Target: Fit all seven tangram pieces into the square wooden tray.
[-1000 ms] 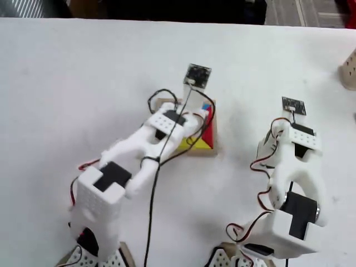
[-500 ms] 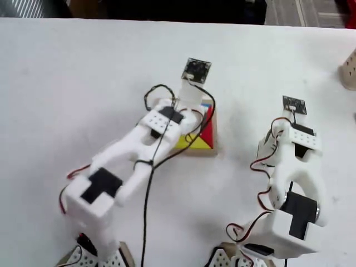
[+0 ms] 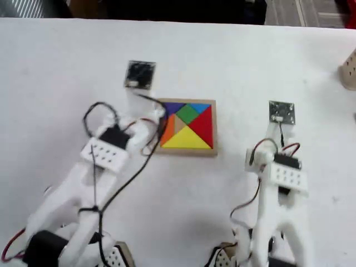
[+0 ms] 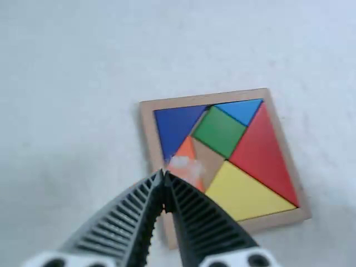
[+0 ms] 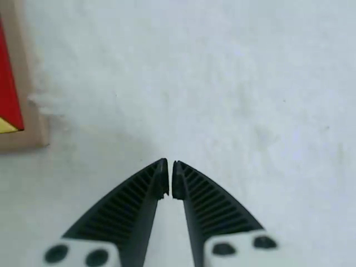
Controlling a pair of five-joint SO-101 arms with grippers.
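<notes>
Looking down on the square wooden tray (image 3: 189, 151), lying near the middle of the white table (image 3: 67, 55). Finding coloured tangram pieces (image 4: 250, 192) sitting inside it: yellow triangle (image 3: 186, 140) at 6 o'clock, red triangle (image 3: 204, 127) at 3, green square (image 3: 188, 113) toward 12, dark blue triangle (image 3: 173, 107) at 11, light blue triangle (image 3: 199, 106) at 1, orange parallelogram (image 3: 166, 129) at 9. Noting a tan patch (image 4: 212, 161) at the centre, piece or bare wood being impossible to tell. Seeing the left gripper (image 4: 164, 179) hanging over the tray's 9 o'clock edge, jaws clenched on nothing. Seeing the right gripper (image 5: 169, 169) hovering over bare table off the tray's 3 o'clock side, apart from it, jaws pressed together, gripping nothing.
</notes>
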